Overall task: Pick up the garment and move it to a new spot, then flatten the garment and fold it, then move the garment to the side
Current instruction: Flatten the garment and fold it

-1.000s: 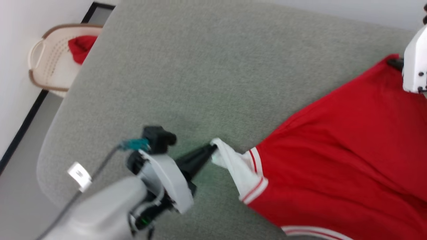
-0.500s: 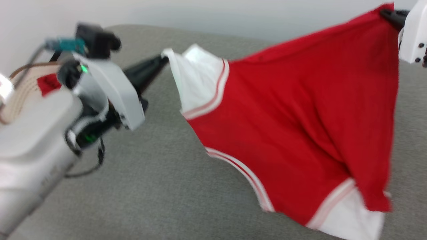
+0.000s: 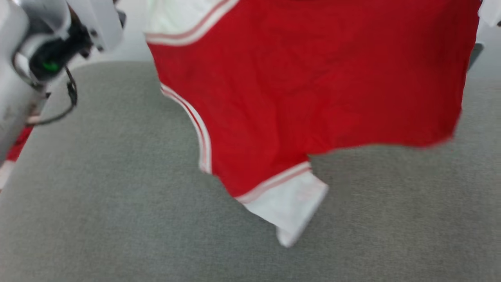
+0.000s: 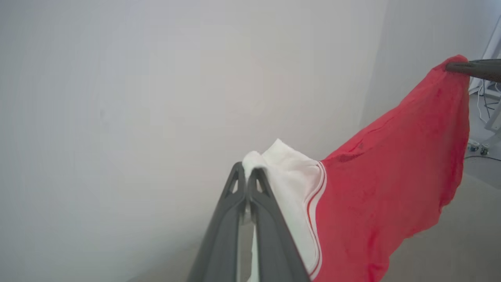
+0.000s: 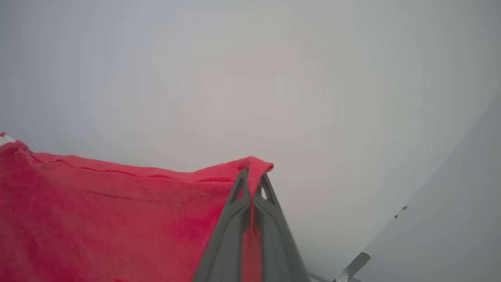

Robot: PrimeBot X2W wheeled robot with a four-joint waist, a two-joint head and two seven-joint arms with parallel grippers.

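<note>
The garment (image 3: 305, 78), a red shirt with white sleeves and striped trim, hangs in the air above the grey surface (image 3: 117, 219), stretched between both arms. One white sleeve (image 3: 291, 207) dangles at its lowest point. In the left wrist view my left gripper (image 4: 247, 172) is shut on the other white sleeve (image 4: 289, 176). In the right wrist view my right gripper (image 5: 252, 176) is shut on a red corner of the garment (image 5: 117, 215). The right gripper's dark fingers (image 4: 475, 68) also appear at the far corner in the left wrist view.
The grey padded surface spreads below the hanging cloth. My left wrist housing (image 3: 51, 43) shows at the upper left of the head view. A sliver of red cloth (image 3: 17, 143) lies at the surface's left edge. A pale wall (image 4: 156, 98) stands behind.
Both arms have lifted the garment off the surface and high into the air. It now hangs spread out, with one white sleeve swinging below. The head camera has tilted as well.
</note>
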